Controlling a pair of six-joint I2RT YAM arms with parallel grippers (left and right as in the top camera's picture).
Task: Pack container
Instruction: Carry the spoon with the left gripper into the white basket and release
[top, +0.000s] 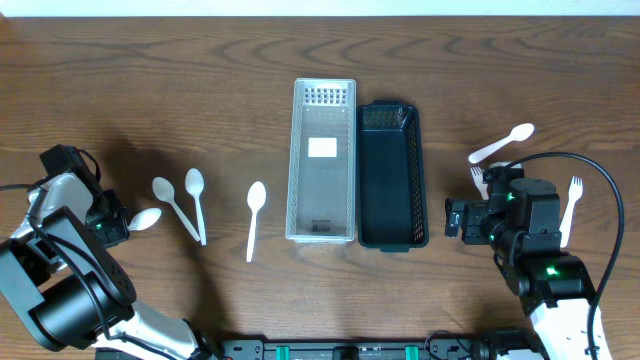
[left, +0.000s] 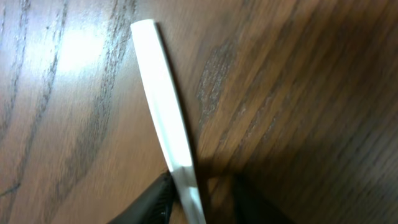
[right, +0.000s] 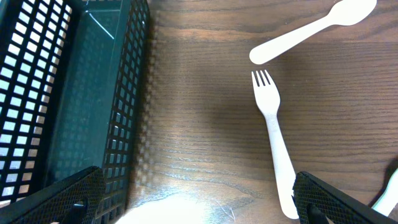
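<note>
Sitting low at the near left of the table (top: 120, 80), the left gripper (left: 200, 200) had its two fingers set on either side of a white spoon (left: 163, 106). The jaws were narrow. One finger touched the handle and a thin gap showed by the other, so I think it was not squeezed yet. The spoon lay flat on the wood, with its bowl end pointing right toward the baskets.

The right gripper (right: 199, 208) was wide and held nothing. It hung just right of the black basket (right: 74, 93), with a fork (right: 273, 137) and another spoon (right: 317, 28) lying near it. A second fork (top: 572, 205) lay farther right.

In the middle of the table stood a clear basket (top: 322, 160), with the black one touching its right side. Both looked to have no forks or spoons in them. A lone spoon (top: 254, 218) and a crossed pair of spoons (top: 195, 185) lay between the left gripper and the clear basket.

The white spoon looked very light, thin and smooth, likely plastic. It would bend a little and could slip or spin in a loose hold. The flat handle was the best place to pinch, close to the middle so it would not tip. A gentle squeeze should do.
</note>
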